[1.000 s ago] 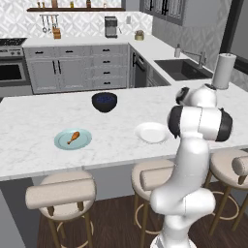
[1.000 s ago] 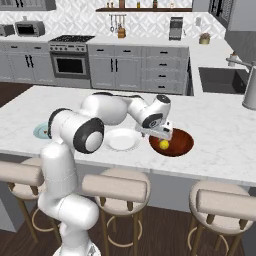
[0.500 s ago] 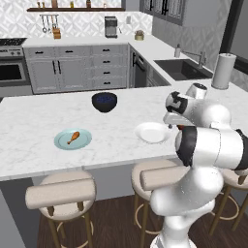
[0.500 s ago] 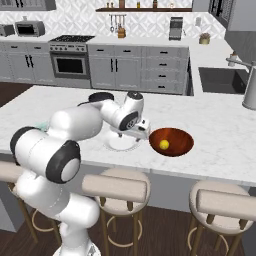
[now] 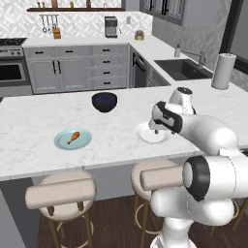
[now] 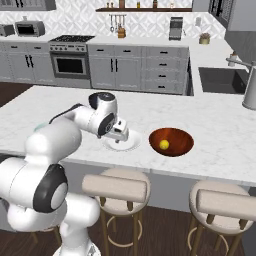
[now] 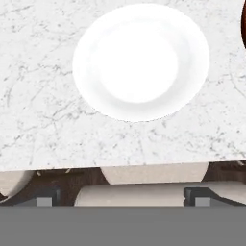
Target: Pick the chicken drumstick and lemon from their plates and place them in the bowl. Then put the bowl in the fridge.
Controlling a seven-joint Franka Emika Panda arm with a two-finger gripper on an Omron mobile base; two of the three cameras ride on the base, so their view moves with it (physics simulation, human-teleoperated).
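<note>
The lemon (image 6: 164, 144) lies inside the reddish-brown bowl (image 6: 181, 136) on the island counter. To its left is the white plate (image 6: 128, 146) (image 5: 147, 135) (image 7: 141, 60), with nothing on it. My gripper (image 6: 120, 135) (image 7: 122, 199) hangs open just above this plate's near side, holding nothing. The chicken drumstick (image 5: 73, 137) rests on the teal plate (image 5: 63, 144) further left, well away from the gripper. A sliver of the bowl's rim (image 7: 243, 24) shows at the hand view's right edge. The fridge is out of view.
A small dark blue-black bowl (image 5: 104, 101) stands toward the back of the island. Padded bar stools (image 6: 116, 187) (image 5: 60, 192) line the near edge of the counter. A paper towel roll (image 5: 222, 70) and a sink (image 5: 181, 69) are at the far right.
The arm has swung left from above the reddish-brown bowl to above the white plate. The lemon stays in the bowl and the gripper stays open.
</note>
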